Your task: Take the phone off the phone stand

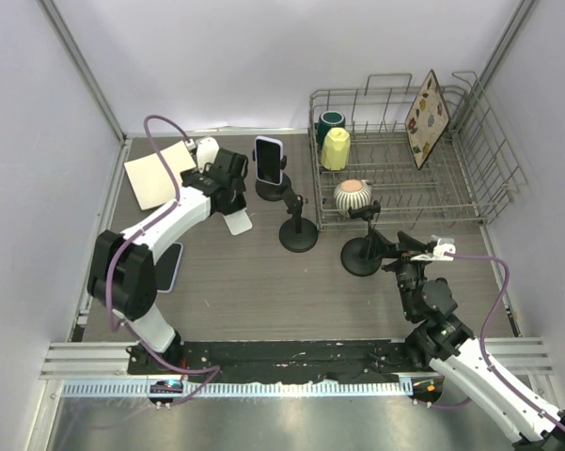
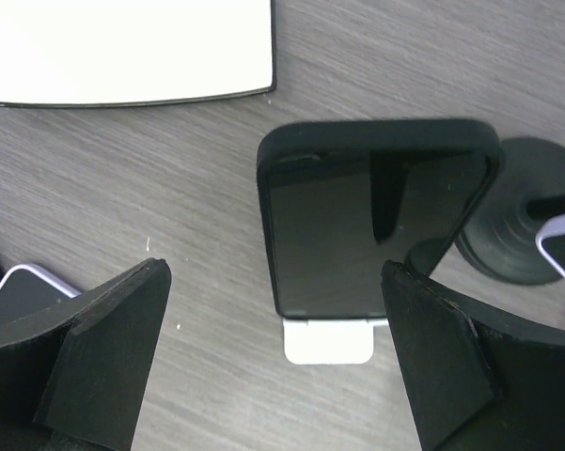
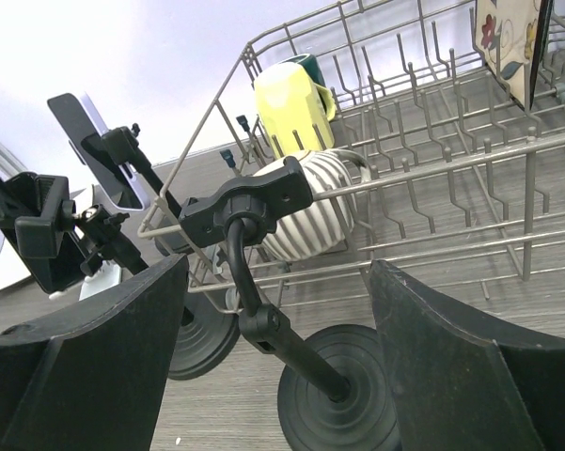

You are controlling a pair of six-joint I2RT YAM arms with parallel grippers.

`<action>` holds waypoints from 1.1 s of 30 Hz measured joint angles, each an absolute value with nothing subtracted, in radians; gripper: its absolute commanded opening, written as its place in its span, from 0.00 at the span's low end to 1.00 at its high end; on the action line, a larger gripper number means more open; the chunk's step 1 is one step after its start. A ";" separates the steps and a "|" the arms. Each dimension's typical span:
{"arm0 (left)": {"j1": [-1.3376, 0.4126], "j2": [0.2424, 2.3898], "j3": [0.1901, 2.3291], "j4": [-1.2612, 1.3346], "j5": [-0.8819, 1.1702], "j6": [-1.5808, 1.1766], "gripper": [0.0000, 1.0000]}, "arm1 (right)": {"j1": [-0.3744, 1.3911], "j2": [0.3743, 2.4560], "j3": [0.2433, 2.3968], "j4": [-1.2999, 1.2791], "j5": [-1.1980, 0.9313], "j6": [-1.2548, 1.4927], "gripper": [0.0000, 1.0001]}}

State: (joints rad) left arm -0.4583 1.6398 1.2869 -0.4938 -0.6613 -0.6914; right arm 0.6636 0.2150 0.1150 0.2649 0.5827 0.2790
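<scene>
**A:** Where is the phone sitting at this moment?

**B:** The black phone (image 2: 376, 216) is leaning back on the white stand (image 2: 329, 340), with its lower edge resting in the stand's lip. It is standing toward the left rear of the table (image 2: 169, 188) and is not yet being lifted.

**A:** And what is the left gripper (image 2: 274, 272) doing?

**B:** It is hovering over the phone with its jaws spread wide, one finger on each side, and it is gripping nothing. I am reading that as lining up across the width, so that a squeeze catches the case edges rather than the glass. The right-hand finger is looking very close to the phone's edge, but I cannot tell whether it is touching.

**A:** Is the other arm helping?

**B:** No. The right gripper (image 3: 277, 282) is waiting well apart, also gaping and empty, and it is facing an empty clamp stand (image 3: 249, 202). A lilac-cased phone (image 1: 268, 160) is perching on another black stand just beside the left gripper, so the lift is probably needing to go straight up.

**A:** Is anything sitting in containers?

**B:** The dish rack (image 1: 489, 169) at the right rear is holding a yellow mug (image 1: 336, 147), with a green mug (image 1: 331, 120) behind it. It is also holding a ribbed mug (image 1: 353, 194) at its near corner and a patterned board (image 1: 426, 117) propped upright. None of it is lying in the phone's way.
</scene>
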 measured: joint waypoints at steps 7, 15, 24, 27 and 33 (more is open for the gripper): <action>-0.477 1.691 1.307 -0.427 -0.713 -0.708 1.00 | 0.664 0.208 0.112 0.263 0.585 0.294 0.83; -0.524 1.691 1.287 -0.335 -0.719 -0.729 1.00 | 0.664 0.209 0.112 0.262 0.585 0.296 0.84; -0.521 1.739 1.299 -0.331 -0.786 -0.746 1.00 | 0.664 0.209 0.112 0.262 0.585 0.295 0.83; -0.521 1.774 1.301 -0.332 -0.793 -0.752 0.99 | 0.663 0.209 0.112 0.262 0.584 0.295 0.83; -0.521 1.785 1.303 -0.333 -0.793 -0.762 0.82 | 0.663 0.214 0.112 0.262 0.581 0.295 0.83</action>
State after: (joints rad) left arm -0.5213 1.7847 1.3025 -0.3328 -0.7929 -0.7620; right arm 0.6632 0.2142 0.1120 0.2619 0.5808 0.2955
